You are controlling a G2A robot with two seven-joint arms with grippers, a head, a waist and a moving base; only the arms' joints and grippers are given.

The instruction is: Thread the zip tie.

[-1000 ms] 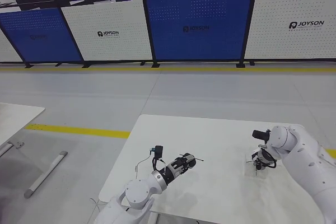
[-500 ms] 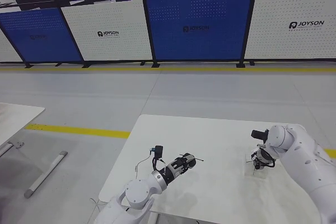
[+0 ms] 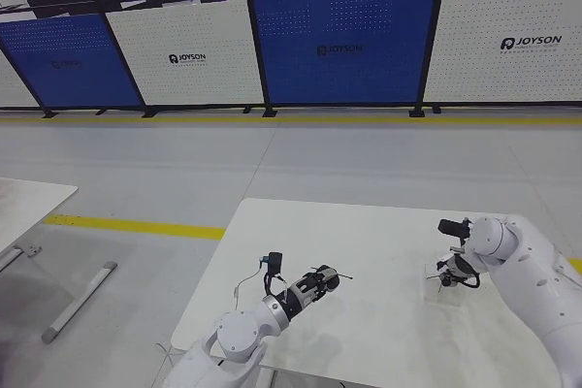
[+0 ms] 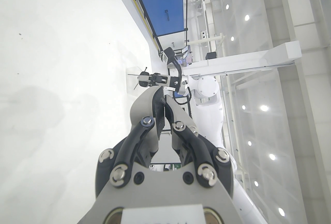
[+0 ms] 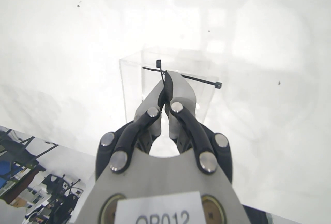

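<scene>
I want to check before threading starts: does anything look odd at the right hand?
Yes. The right hand is shut on what seem to be two black zip ties, crossing at its tip above the clear box. Two heads show, where a single tie would be expected, so it may have picked up an extra one.

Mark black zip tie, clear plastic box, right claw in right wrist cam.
Black plastic zip tie (image 5: 199,80): right wrist view, on the strap between claw and head.
Clear plastic box (image 5: 132,88): right wrist view, on a side wall.
Right claw (image 5: 165,77): right wrist view, between its shut fingertips.
</scene>
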